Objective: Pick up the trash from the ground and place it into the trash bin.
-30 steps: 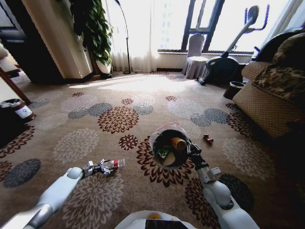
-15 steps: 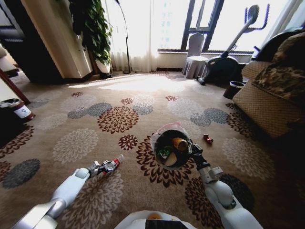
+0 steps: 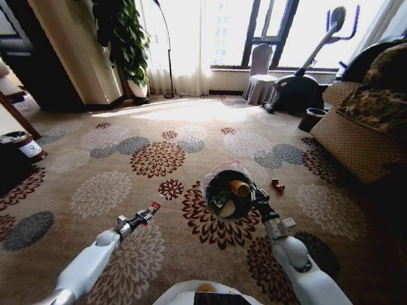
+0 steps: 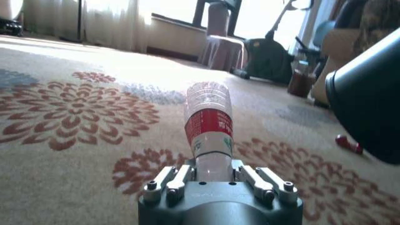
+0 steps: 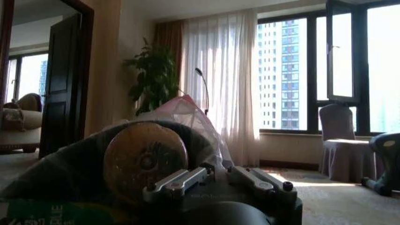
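Left end effector [image 3: 137, 221] pinching clear bottle [image 4: 209, 125], long axis toward 2 o'clock; trash bin [image 3: 227, 194] there, clamped by right end effector [image 3: 257, 196].

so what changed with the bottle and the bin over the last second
The left gripper, shut on the clear bottle, swung it from lying sideways to pointing forward and up toward the trash bin. The right gripper kept its hold on the bin's rim. The small red bit stayed on the carpet.
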Controlling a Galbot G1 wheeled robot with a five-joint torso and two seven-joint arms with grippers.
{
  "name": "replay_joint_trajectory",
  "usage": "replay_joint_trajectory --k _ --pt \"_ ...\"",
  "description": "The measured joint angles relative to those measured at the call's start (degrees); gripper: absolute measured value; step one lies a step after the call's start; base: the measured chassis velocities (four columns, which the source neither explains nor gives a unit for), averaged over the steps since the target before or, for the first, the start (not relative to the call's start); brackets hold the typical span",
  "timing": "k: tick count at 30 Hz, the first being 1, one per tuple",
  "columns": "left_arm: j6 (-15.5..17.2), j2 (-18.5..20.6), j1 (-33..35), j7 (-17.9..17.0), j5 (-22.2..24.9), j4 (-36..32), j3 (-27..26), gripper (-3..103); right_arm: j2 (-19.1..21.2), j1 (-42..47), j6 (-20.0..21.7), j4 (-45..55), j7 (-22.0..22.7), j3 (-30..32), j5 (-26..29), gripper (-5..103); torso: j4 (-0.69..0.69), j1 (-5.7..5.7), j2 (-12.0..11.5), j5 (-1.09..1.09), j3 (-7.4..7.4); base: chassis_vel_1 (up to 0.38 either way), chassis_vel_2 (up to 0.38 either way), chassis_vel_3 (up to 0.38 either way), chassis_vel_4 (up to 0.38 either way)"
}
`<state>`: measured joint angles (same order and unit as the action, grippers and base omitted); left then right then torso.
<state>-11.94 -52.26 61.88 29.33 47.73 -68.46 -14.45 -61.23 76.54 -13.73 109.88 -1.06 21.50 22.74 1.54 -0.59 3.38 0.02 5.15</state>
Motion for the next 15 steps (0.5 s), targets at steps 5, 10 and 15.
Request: replay_joint_trajectory --k 5,10,15 --pt "4.9 0.5 3.1 -9.7 21.7 -19.8 2.4 28 -0.9 -1.8 -3.3 -3.9 0.1 1.4 1.0 0 -0.14 0.00 0.0 -0.05 0.00 0.000 0.000 0.000 0.000" --pt "8.4 -2.7 9.4 -27.3 46.0 -44.6 1.4 28 -2.4 -8.4 -7.6 -11.3 0.1 -4.1 0.8 0 -0.06 0.00 0.0 0.07 0.00 0.000 0.000 0.000 0.000" --pt "9.9 -4.5 13.2 -32.9 51.5 -56.3 1.9 28 -3.3 -14.3 -10.3 -15.0 0.0 -9.5 0.6 0 -0.02 0.00 0.0 -0.03 -0.01 0.000 0.000 0.000 0.000"
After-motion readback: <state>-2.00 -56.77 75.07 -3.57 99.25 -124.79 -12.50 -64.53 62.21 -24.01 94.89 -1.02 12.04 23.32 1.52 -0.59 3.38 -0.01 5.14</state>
